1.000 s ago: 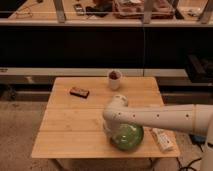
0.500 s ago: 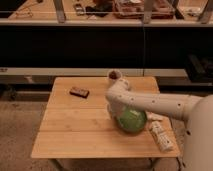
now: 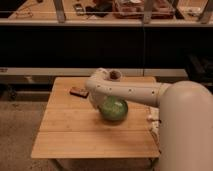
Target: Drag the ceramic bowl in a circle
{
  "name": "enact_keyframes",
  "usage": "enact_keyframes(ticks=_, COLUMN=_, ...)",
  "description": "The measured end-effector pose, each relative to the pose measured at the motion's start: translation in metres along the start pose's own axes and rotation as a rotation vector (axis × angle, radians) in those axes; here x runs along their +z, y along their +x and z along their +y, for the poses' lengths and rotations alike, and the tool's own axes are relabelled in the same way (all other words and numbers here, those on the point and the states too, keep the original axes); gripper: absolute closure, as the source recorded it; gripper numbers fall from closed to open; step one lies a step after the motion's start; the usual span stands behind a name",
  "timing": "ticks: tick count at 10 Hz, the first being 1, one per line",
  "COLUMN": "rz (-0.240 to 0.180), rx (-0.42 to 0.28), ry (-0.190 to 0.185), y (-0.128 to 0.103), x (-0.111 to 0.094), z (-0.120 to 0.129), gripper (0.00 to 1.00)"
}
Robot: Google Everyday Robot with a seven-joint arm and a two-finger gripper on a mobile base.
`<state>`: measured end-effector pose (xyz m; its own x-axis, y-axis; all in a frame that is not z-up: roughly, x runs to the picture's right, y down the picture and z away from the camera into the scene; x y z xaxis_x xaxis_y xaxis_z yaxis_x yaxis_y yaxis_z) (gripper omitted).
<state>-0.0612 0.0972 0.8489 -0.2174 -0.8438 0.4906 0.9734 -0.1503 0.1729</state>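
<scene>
A light wooden slatted table [image 3: 75, 130] is standing before dark shelving, while the clenched gripper [image 3: 100, 106] is pinning the glossy green ceramic bowl [image 3: 114, 109], now dragged toward frame centre.

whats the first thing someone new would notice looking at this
The big white robot arm fills the right side and sweeps left across the wooden table. Its gripper is down at the left rim of the glossy green ceramic bowl near the table's middle. Behind the arm sits a small white cup at the far edge, and a small dark flat object lies far left.
</scene>
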Motion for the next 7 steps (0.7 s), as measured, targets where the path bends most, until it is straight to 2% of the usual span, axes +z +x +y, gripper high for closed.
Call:
enact_keyframes(ticks=1, rz=0.006, rx=-0.081, ry=0.035, y=-0.016, x=-0.01, z=-0.038, gripper=1.0)
enact_keyframes(ticks=3, rz=0.012, rx=-0.179, ry=0.077, y=-0.047, x=-0.024, z=-0.068, gripper=1.0)
enact_keyframes(ticks=4, rz=0.002, rx=-0.23, ry=0.102, y=-0.072, x=-0.031, z=-0.079, gripper=1.0)
enact_keyframes(ticks=5, rz=-0.032, rx=-0.284, ry=0.128, y=-0.109, x=-0.031, z=-0.083, gripper=1.0)
enact_keyframes(ticks=7, rz=-0.082, rx=-0.304, ry=0.146, y=-0.152, x=-0.025, z=-0.071, gripper=1.0)
